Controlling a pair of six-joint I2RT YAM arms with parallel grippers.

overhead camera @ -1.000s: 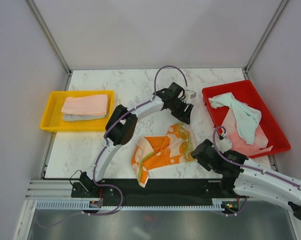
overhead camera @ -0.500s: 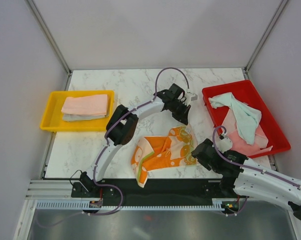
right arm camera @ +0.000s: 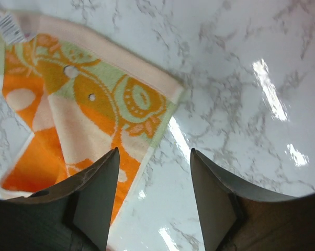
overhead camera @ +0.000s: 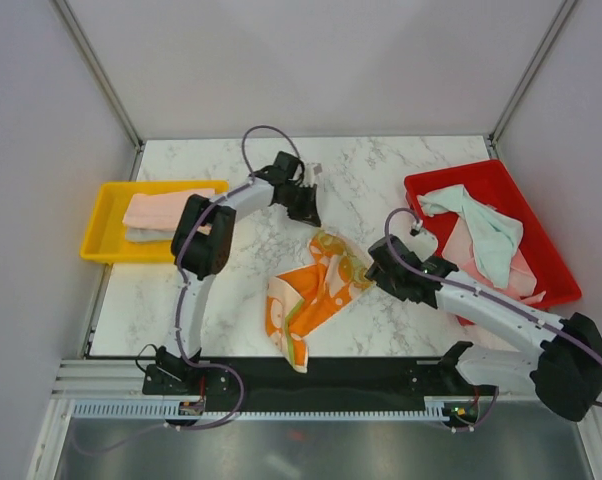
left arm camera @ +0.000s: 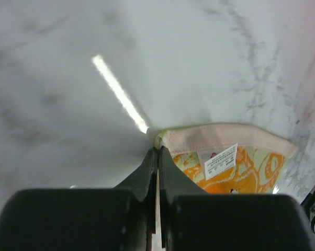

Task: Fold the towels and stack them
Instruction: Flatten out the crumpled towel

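Note:
The orange printed towel (overhead camera: 306, 295) lies crumpled mid-table, stretched from its upper corner down to the near edge. My left gripper (overhead camera: 312, 217) is shut on that upper corner; in the left wrist view the left gripper (left arm camera: 158, 150) has its jaws pressed together with the towel's (left arm camera: 236, 172) pale hem and white label just beyond the tips. My right gripper (overhead camera: 373, 272) hovers open beside the towel's right corner. In the right wrist view the right gripper (right arm camera: 153, 152) has the towel's edge and bare marble between its jaws, and the rest of the towel (right arm camera: 89, 112) lies to their left.
A yellow tray (overhead camera: 101, 215) at the left holds a folded pale pink towel (overhead camera: 171, 208) on a grey-white one (overhead camera: 146, 235). A red tray (overhead camera: 551, 255) at the right holds a loose mint green towel (overhead camera: 489, 235) over a pink one (overhead camera: 481, 285).
My left gripper closed on the towel's upper corner and moved left, dragging the towel with it. The right arm swung forward from the near right to the towel's right corner.

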